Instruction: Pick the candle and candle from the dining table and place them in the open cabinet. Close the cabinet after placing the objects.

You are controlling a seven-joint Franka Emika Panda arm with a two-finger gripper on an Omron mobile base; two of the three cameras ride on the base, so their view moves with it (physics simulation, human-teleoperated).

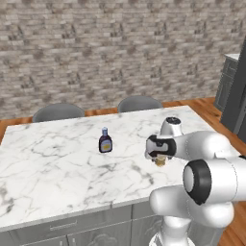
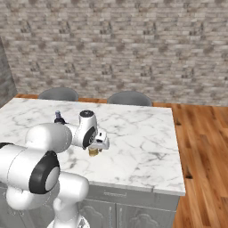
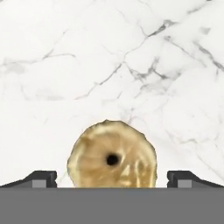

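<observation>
Hand view showed the gripper (image 3: 112, 178) with fingers spread wide apart, straddling the tan-gold candle (image 3: 112, 158) directly below it on the dining table (image 3: 131, 65), gripping nothing.

Candle (image 1: 160, 162) half hidden under hand.

The dining table (image 1: 57, 158) has a polished white marble top with grey veins and a matt grey panelled base. The candle (image 3: 112, 156) looks waxy, tan-gold and mottled, with a slight sheen. A small bottle (image 1: 105, 141) appears glossy dark blue with a paper-like label. The wall (image 2: 133, 44) is rough brick, the floor (image 2: 200, 142) smooth warm wood, the arm (image 1: 211, 178) glossy white plastic.
</observation>
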